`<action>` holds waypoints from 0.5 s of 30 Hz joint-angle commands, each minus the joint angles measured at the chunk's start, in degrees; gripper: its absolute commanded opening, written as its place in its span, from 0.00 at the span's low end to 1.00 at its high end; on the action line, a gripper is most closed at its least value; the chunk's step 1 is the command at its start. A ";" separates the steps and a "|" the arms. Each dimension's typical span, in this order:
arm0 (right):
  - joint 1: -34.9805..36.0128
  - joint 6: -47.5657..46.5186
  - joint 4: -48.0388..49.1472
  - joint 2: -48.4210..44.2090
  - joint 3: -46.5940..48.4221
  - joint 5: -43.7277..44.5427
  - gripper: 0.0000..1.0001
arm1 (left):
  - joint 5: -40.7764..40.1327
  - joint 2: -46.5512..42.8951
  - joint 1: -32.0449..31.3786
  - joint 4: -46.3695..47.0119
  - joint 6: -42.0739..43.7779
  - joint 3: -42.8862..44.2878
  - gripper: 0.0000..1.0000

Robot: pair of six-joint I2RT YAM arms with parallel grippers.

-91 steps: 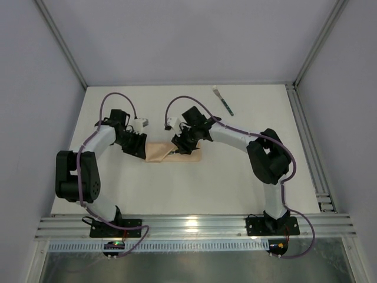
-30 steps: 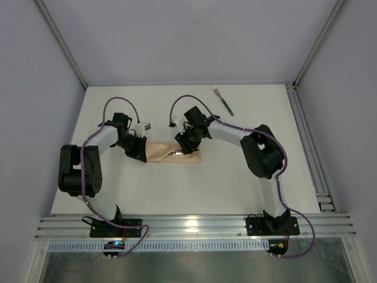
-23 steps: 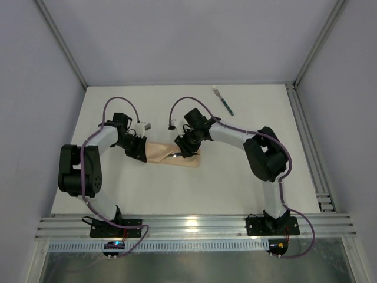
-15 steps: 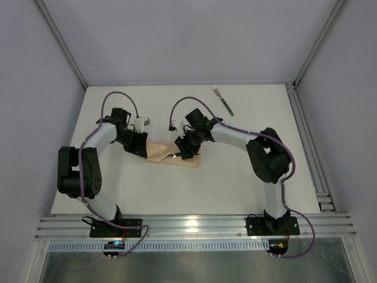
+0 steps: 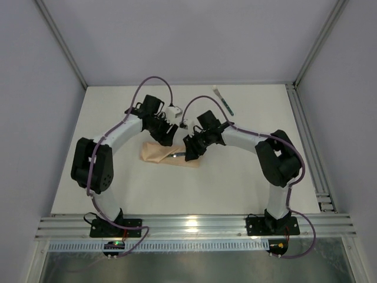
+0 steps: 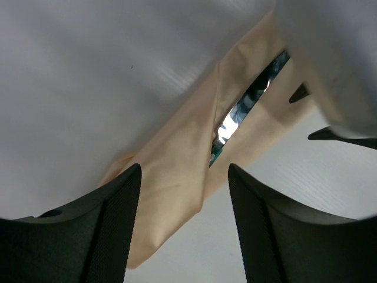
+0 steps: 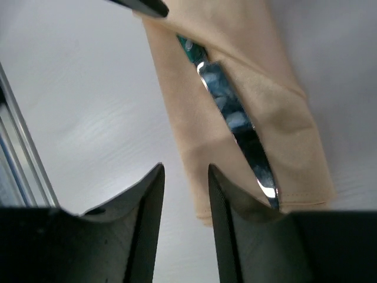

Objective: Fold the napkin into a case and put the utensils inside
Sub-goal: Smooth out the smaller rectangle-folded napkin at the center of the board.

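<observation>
The napkin lies folded into a narrow peach-tan case (image 5: 158, 154) (image 6: 177, 171) (image 7: 265, 100) at the table's middle. A utensil with a silvery blade and green handle (image 5: 175, 155) (image 6: 247, 103) (image 7: 235, 118) sits in its diagonal slit. My left gripper (image 5: 165, 137) (image 6: 184, 236) hovers over the case's far side, jaws wide open and empty. My right gripper (image 5: 190, 151) (image 7: 185, 224) stands at the case's right end, jaws open with a narrow gap showing bare table. A green-handled fork (image 5: 224, 101) lies alone near the far edge.
The white table (image 5: 118, 183) ends at grey walls on three sides and an aluminium rail (image 5: 306, 124) on the near side. Both arms arch over the case, wrists close together. The right arm's blurred body (image 6: 330, 59) fills the left wrist view's upper right.
My left gripper has opened, left the case's left end and swung right toward the far side. The right gripper shifted slightly right and toward the near edge, narrowing a little.
</observation>
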 commanded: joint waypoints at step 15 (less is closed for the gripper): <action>-6.32 24.62 19.24 -0.73 -4.96 3.32 0.10 | -1.86 10.94 -5.13 8.46 0.22 3.39 0.45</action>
